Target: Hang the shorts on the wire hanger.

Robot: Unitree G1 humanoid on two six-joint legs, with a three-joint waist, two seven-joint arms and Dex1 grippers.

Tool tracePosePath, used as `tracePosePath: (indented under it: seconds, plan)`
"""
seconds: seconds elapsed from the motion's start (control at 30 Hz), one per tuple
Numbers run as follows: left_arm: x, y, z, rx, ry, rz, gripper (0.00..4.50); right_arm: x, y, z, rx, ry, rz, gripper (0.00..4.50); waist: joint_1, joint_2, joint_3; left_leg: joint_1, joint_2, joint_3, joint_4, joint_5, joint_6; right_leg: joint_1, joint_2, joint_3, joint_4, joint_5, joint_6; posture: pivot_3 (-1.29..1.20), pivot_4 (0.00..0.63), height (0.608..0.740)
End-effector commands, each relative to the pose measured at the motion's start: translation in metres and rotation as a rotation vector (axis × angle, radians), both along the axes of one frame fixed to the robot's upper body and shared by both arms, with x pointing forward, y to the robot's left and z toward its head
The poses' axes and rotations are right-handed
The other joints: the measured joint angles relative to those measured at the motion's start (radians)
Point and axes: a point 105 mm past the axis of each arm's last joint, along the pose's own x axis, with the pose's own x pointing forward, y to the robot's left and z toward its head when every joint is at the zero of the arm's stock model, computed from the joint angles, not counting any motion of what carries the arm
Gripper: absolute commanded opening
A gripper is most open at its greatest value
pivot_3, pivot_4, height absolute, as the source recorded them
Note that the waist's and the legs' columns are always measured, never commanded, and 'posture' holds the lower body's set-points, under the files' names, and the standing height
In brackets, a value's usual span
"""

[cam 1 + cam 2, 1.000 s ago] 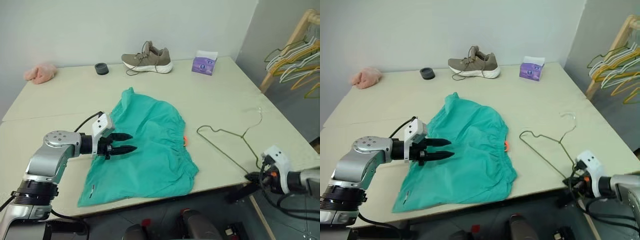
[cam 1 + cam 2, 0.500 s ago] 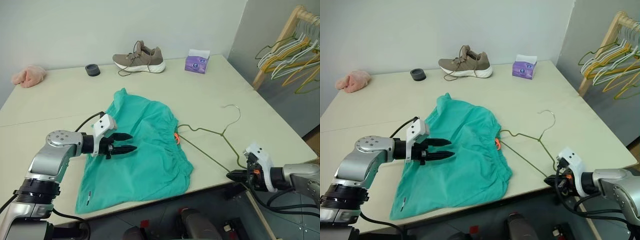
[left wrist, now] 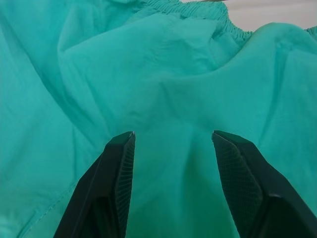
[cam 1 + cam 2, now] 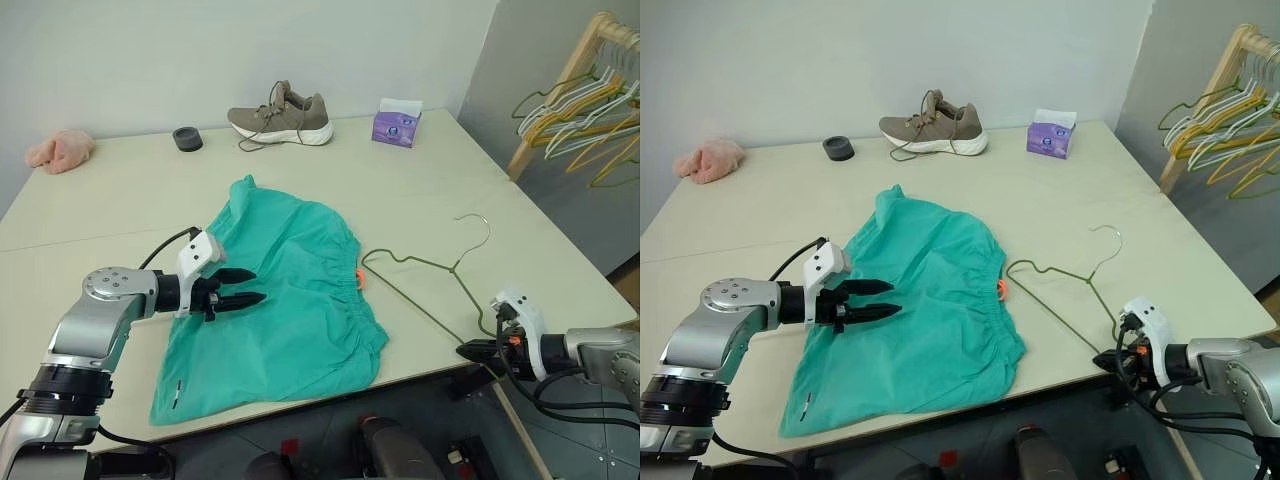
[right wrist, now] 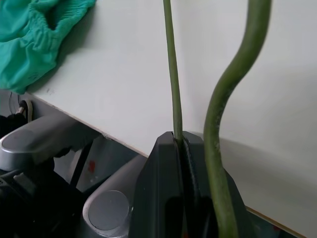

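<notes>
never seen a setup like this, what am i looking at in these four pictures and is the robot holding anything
This is a humanoid robot with two arms, each ending in a gripper of two black fingers. The two wide pictures come from a stereo camera on its head, looking down over a table. The two close-ups come from cameras on its wrists.

On the table lie teal-green shorts and a thin olive-green wire hanger, beside each other. At the far edge are a pink fluffy cloth, a small dark round object, a sneaker and a purple tissue box. A rack of hangers stands to the right.

The left gripper is over the shorts, open, holding nothing. The right gripper, at the table's near edge, is shut on the hanger's wire, as its wrist view shows.
</notes>
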Motion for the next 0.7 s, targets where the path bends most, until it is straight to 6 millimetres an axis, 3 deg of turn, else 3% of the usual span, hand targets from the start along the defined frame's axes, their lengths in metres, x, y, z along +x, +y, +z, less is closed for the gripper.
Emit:
tracePosePath:
  seconds: [0.03,0.37,0.63,0.7]
  plan:
    - [0.002,0.004,0.015,0.011,-0.061,0.007,2.61,0.001,0.003,0.007,0.010,-0.023,0.030,0.00,0.000,0.000,0.000,0.000,0.000,0.000,0.000,0.000,0.000,0.000,0.000,0.000,0.000,0.000,0.000,-0.20,0.112,0.740]
    - [0.003,0.004,0.016,0.012,-0.068,0.013,2.61,0.017,0.025,0.003,0.008,-0.008,0.079,0.00,0.001,0.000,0.000,0.000,0.000,0.000,0.000,0.000,0.000,0.000,0.000,0.000,0.000,0.000,0.000,-0.19,0.111,0.740]
    - [0.002,0.009,0.016,0.017,-0.074,0.031,2.61,0.013,0.047,0.032,0.168,0.036,0.162,0.00,0.005,0.000,0.000,-0.001,0.000,0.001,-0.001,0.000,0.000,-0.001,0.000,0.001,0.000,0.000,0.000,-0.18,0.111,0.740]
    - [0.002,0.011,0.016,0.018,-0.076,0.039,2.61,0.012,0.053,0.032,0.189,0.072,0.161,0.00,0.005,-0.001,0.000,-0.001,0.001,0.000,-0.001,0.000,0.000,-0.001,0.000,0.001,0.000,0.000,0.000,-0.17,0.111,0.740]
